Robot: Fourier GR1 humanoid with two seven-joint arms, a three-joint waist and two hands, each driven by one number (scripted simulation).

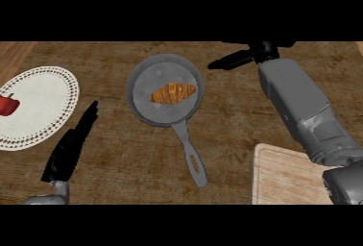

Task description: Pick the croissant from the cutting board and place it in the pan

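Croissant [173,92], one golden-brown ridged crescent, lies in the middle of the single grey pan [145,109] on the wooden table [234,125]. One cutting board [284,178] sits bare at lower right, and one white plate [42,103] carries a red pepper [7,104]. Left hand [71,144] rests with straight fingers; right hand [245,56] is open, holding nothing, beyond the pan.

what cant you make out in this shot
- Right hand, head view: it runs under the top band, so its finger pose is unclear.
- Cutting board: the right forearm covers its right side, and the lower edge cuts it off.
- Red pepper on the plate: the left edge cuts it off.
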